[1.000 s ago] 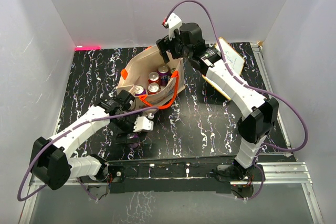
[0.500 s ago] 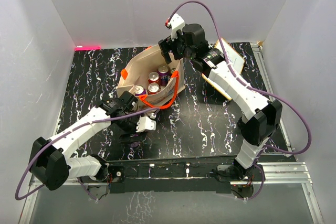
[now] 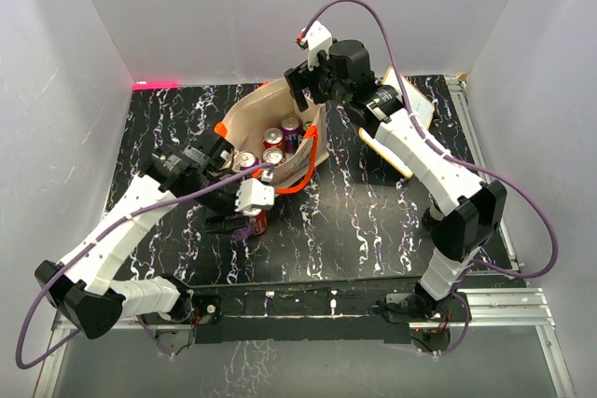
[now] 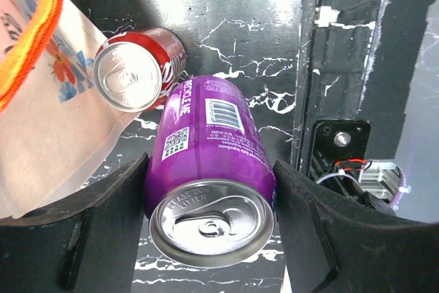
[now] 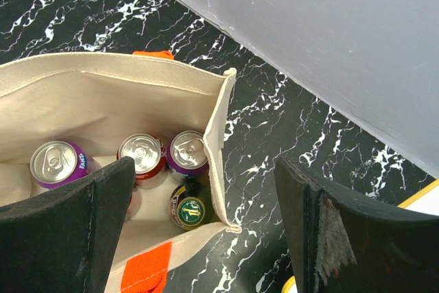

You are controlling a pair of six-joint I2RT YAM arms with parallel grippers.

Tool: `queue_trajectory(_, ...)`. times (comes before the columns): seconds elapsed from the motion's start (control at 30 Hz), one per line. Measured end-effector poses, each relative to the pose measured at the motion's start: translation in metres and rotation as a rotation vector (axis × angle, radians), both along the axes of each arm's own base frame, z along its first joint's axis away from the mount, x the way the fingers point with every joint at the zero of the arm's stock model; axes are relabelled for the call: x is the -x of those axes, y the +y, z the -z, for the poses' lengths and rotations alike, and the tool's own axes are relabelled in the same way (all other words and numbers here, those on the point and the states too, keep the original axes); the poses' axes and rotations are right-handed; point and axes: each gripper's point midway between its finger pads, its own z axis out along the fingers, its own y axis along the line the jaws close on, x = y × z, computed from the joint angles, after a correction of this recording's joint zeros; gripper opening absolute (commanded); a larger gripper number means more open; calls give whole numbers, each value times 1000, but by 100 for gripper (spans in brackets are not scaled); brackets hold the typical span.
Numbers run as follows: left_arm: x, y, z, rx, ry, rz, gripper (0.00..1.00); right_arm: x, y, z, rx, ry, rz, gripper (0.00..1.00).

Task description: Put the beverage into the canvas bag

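Looking through the left wrist camera, you see the left gripper (image 4: 209, 186) pinching the purple can (image 4: 212, 135), one black finger (image 4: 103, 217) pressed against each side of it, the pull-tab top facing the lens. The can is lifted off the tabletop (image 4: 254, 25). Just beside it a red can (image 4: 134, 73) stands upright on the black marbled surface, touching the printed side of the canvas bag (image 4: 48, 128), whose orange handle (image 4: 34, 39) loops across that corner of the view.

From above, the canvas bag (image 3: 247, 123) stands open near the middle of the tabletop's far edge, and your purple can is outside it, on its near side, towards the left. Inside the bag you find two purple-sided cans (image 5: 58, 162), two red ones (image 5: 142, 152) and a green-capped drink (image 5: 190, 209).

Your right gripper (image 5: 204, 162) hangs over the bag's far right corner, fingers spread wide and holding nothing. A white board (image 3: 415, 109) lies near the far right corner.
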Motion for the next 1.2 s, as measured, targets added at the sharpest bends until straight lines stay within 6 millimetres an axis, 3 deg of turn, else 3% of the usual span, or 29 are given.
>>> queue_trajectory(0.13, 6, 2, -33, 24, -10, -9, 0, 2, -4, -8, 11, -27, -2, 86)
queue_trajectory(0.4, -1, -9, -121, 184, -156, -75, 0, 0, -9, -10, 37, -48, 1, 86)
queue_trajectory(0.5, -17, -22, -153, 256, -201, -148, 0, -1, -9, -10, 40, -49, 0, 86)
queue_trajectory(0.57, -33, -31, -164, 288, -223, -199, 0, -1, -9, -10, 40, -49, 0, 86)
queue_trajectory(0.7, -71, -47, -162, 287, -240, -303, 0, -1, -11, -10, 36, -47, 5, 86)
queue_trajectory(0.93, -134, -66, -128, 199, -248, -450, 0, -2, -30, -16, 6, -41, 48, 86)
queue_trajectory(1.2, -172, -67, -102, 152, -246, -539, 0, -5, -66, -7, -32, 1, 131, 86)
